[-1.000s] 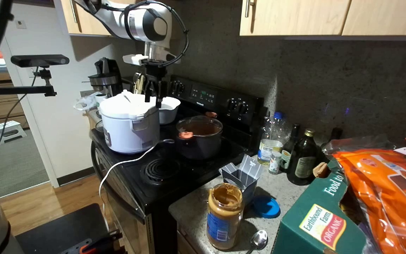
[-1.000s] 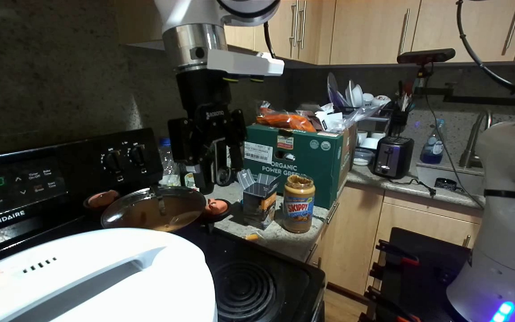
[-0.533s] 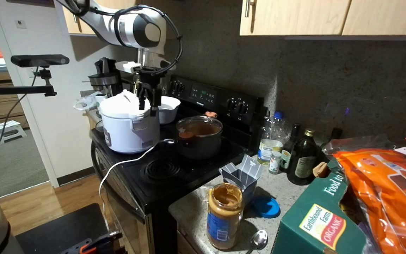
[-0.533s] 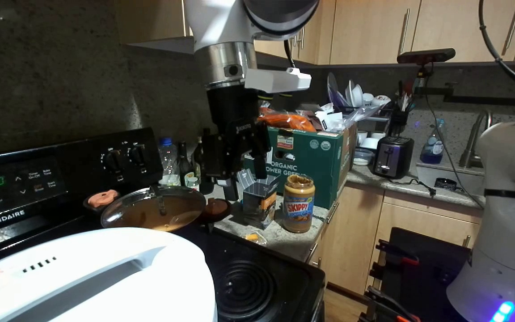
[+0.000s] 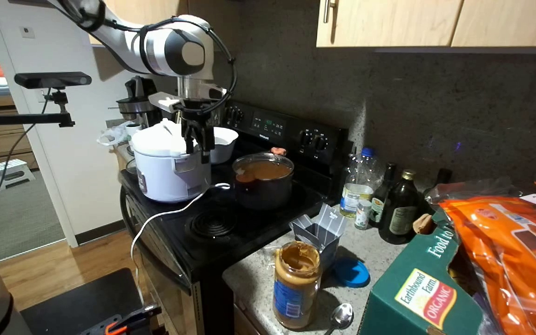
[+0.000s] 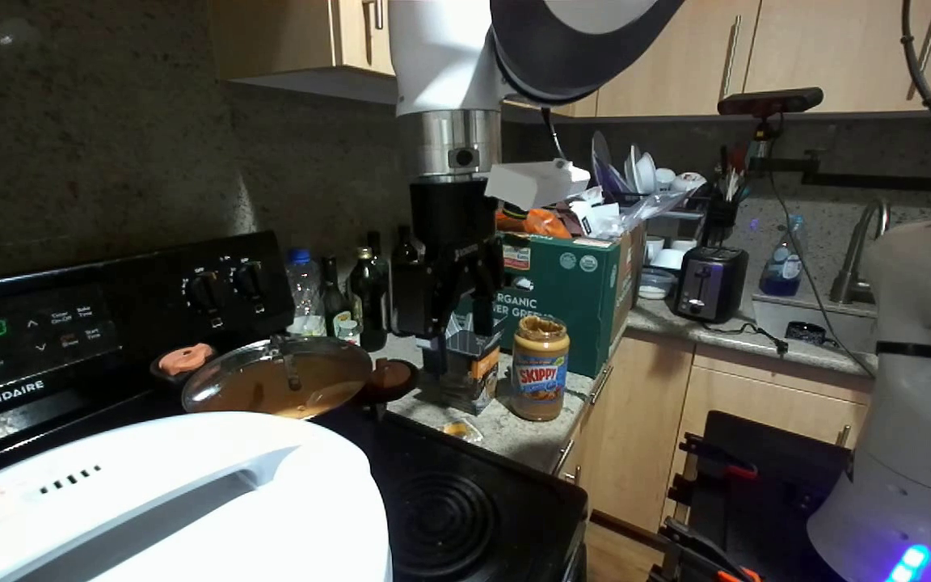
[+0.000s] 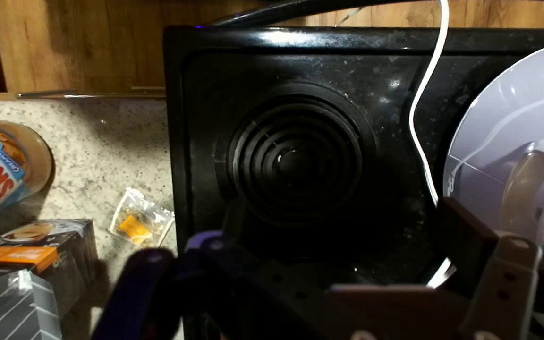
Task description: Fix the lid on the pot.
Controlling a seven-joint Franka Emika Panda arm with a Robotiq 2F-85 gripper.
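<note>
One black stove (image 5: 224, 246) carrying a bulky white cooker (image 5: 168, 174) and, near it, the smaller dark pot (image 5: 265, 194), topped by the coppery-sheened lid (image 6: 255, 388) (whether snugly seated, impossible to say), with the pincer (image 5: 197, 156) pointing down above the stove, both fingers (image 5: 206, 149) spread apart.

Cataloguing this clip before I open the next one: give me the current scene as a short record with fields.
lid: see-through, over the pot; whether fully seated cannot be told
pot: dark, on the stove, beside the white cooker
gripper: above the stove, jaws apart, holding nothing, not touching lid or pot
white cord: crosses the stove top and its front edge
counter: open Skippy jar, blue cap, spoon, green box
</note>
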